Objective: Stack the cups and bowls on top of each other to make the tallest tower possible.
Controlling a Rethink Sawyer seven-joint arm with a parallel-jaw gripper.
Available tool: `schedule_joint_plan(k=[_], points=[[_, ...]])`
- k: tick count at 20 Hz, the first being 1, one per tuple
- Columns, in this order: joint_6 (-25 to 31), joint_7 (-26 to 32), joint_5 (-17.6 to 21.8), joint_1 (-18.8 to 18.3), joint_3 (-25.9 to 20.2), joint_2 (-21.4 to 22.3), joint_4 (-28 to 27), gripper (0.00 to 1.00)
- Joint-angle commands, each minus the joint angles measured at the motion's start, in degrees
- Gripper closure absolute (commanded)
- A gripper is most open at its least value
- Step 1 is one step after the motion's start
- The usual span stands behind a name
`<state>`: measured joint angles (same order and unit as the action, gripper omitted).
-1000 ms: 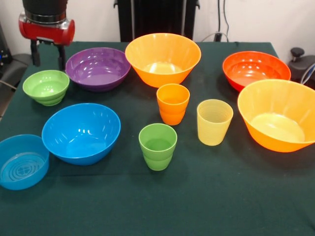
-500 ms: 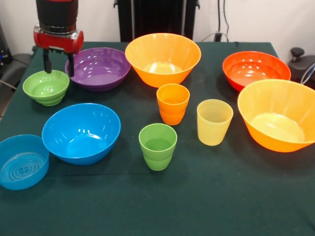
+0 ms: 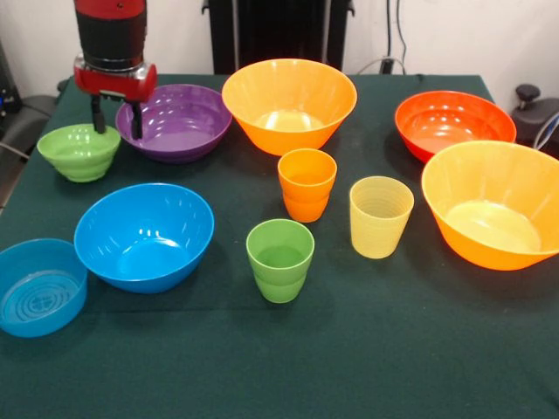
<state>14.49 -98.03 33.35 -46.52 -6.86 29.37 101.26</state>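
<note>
The gripper had come further down and a little toward the purple bowl compared with half a second before, and its two dark fingers stood spread, one inside the small green bowl just by its rim and the other inside the purple bowl. The fingers straddled the rim but had not clenched on it. The small green bowl had shifted slightly toward the table's edge and now sat tilted, where earlier it had rested level. Everything else lay as before: the medium blue bowl near the translucent blue bowl, one big orange bowl at the far middle, the red-orange bowl beyond the other big orange bowl. The three cups stood upright and apart in the middle of the dark green table: the orange cup, the pale yellow cup beside it, and the green cup nearest the camera. Nothing was stacked on anything; no tower had been begun.
</note>
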Motion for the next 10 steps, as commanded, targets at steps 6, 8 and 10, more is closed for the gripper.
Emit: schedule_joint_plan(k=[6,8,10], points=[[4.10,0.33,-0.98,-0.43,-6.41,-1.34,-3.31,0.00],[6.47,0.82,-2.02,0.18,-6.98,-0.74,-4.35,0.00],[7.86,0.89,-2.88,0.49,-7.51,-0.45,-4.94,0.00]])
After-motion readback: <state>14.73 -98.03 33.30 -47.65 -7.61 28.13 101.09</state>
